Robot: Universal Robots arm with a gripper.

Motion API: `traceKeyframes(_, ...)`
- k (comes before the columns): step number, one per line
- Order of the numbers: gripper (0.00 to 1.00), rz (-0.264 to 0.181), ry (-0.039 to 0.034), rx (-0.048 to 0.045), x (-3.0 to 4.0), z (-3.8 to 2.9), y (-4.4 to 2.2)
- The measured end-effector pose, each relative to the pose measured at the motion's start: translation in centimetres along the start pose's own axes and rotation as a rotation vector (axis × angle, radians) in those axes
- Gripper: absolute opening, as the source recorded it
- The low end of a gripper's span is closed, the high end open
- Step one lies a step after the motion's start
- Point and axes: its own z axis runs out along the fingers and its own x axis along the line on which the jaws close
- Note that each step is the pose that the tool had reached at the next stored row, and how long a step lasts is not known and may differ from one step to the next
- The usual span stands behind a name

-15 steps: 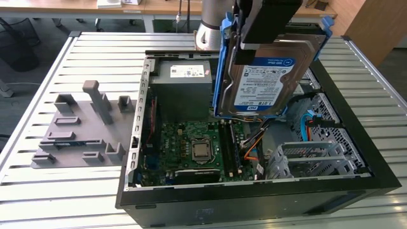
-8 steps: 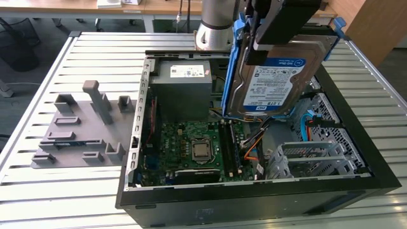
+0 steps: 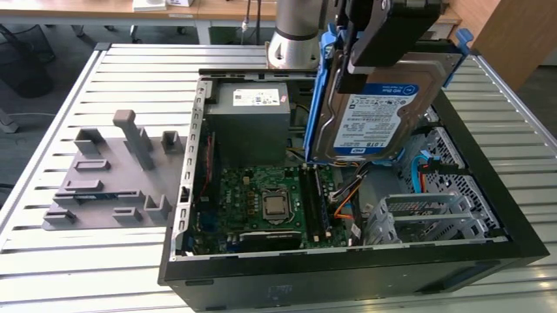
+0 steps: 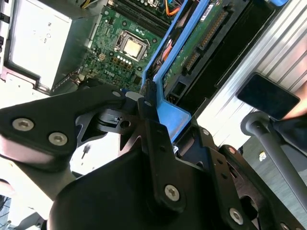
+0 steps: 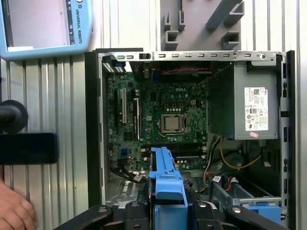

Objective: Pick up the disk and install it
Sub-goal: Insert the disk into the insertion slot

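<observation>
Slatted metal desk [image 3: 87, 274] carries a grey fixture [image 3: 104, 176] at frame left and an open computer case [image 3: 348, 277] at centre. Upper right, the tool [image 3: 379, 62] is clamped on the disk [image 3: 370, 124], which hangs upright over the case. As I judge it, squaring its blue frame [image 3: 312, 111] to the drive cage [image 3: 426, 212], clear of the cables [image 3: 346, 195], matters most.

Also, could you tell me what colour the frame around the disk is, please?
The disk has a blue frame, clearest in the exterior view.
</observation>
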Motion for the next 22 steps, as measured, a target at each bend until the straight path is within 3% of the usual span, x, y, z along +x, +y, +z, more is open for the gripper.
traceKeyframes(9,0.36,-0.004,-0.0003,0.0011,0.70,0.53,-0.08)
traceKeyframes(17,0.36,-0.006,-0.0003,0.0014,0.71,0.89,-1.29)
traceKeyframes(22,0.36,-0.011,-0.0001,0.0207,0.82,1.12,-1.31)
